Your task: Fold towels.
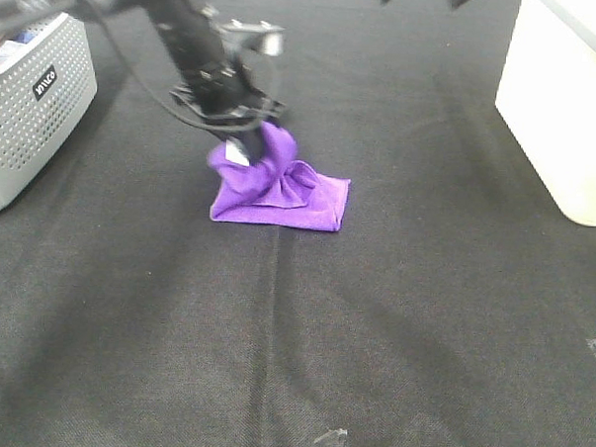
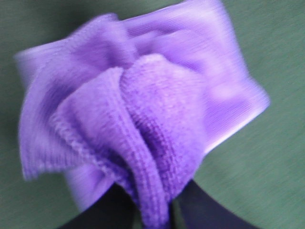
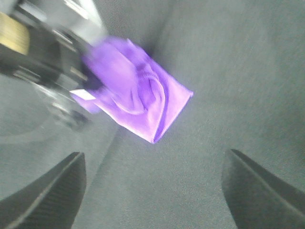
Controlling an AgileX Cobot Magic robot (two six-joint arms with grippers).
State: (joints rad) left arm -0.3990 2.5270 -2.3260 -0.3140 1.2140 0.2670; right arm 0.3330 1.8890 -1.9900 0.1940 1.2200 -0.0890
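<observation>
Pinching a gathered peak of the purple towel (image 1: 280, 188), the left gripper (image 1: 244, 134) is closed on the cloth. In the left wrist view its two dark fingers (image 2: 119, 212) press against a thick roll of towel (image 2: 143, 119) that runs down between them, with looser folds fanning out beyond. The arm above it reaches in from the far left corner of the desk (image 1: 392, 337).

From that grip the towel hangs down and spreads onto the black desk surface. Its raised, bunched end is on the far left side of the cloth. Its flat part lies to the near right, with a straight edge facing the near edge of the desk. The long axis of the flat part runs left to right, roughly parallel to that near edge, and the right-hand corners are squared off. A small white patch (image 1: 237, 154) shows on the cloth just beside the fingers. The towel sits in the far half of the desk, a little left of the middle.

The right gripper (image 3: 152, 191) is spread wide, its fingers (image 3: 47, 195) well apart above bare desk, with the towel (image 3: 138, 100) beyond them, untouched by it.

A grey perforated basket (image 1: 36, 113) stands at the left edge, and a white box (image 1: 565, 107) at the far right corner, both well apart from the towel.
</observation>
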